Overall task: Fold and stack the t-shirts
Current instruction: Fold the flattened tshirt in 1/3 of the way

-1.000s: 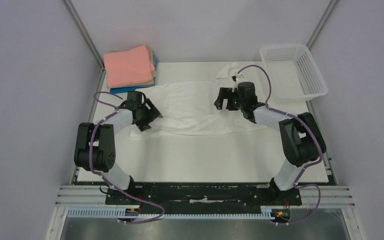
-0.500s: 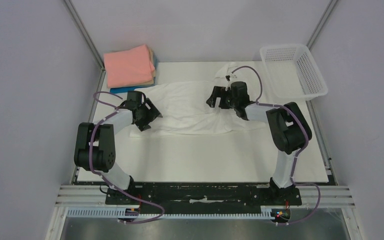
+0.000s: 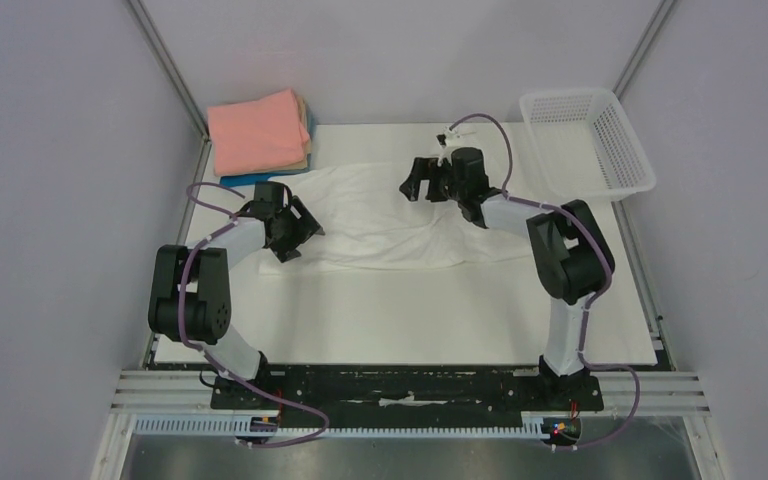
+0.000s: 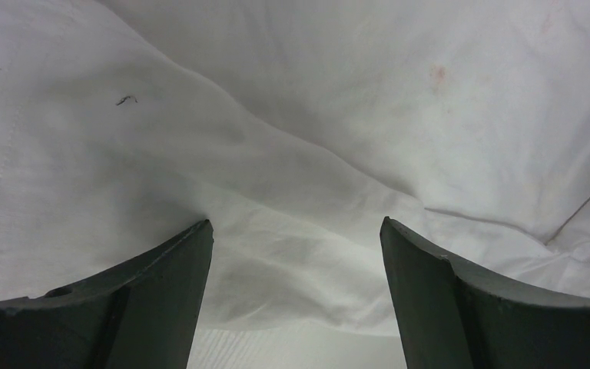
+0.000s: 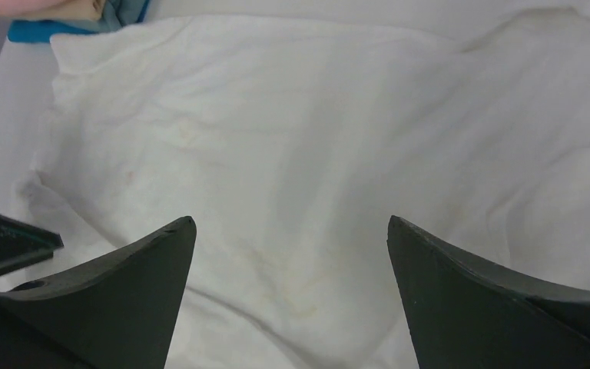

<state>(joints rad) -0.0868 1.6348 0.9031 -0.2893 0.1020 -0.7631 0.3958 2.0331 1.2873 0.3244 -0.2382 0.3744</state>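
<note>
White t-shirt point(image 3: 380, 215) spread rumpled across frame centre. Folded stack point(image 3: 260, 135), salmon-pink on top, seen upper left. Left gripper point(image 3: 299, 238) released, at shirt's left edge. Right gripper point(image 3: 415, 184) released, over shirt's upper right.

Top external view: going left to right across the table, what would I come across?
Stack of folded t-shirts → right gripper → white basket. The white t-shirt spreads across the middle and the left gripper overlaps the stack's span, so both are left out.
</note>
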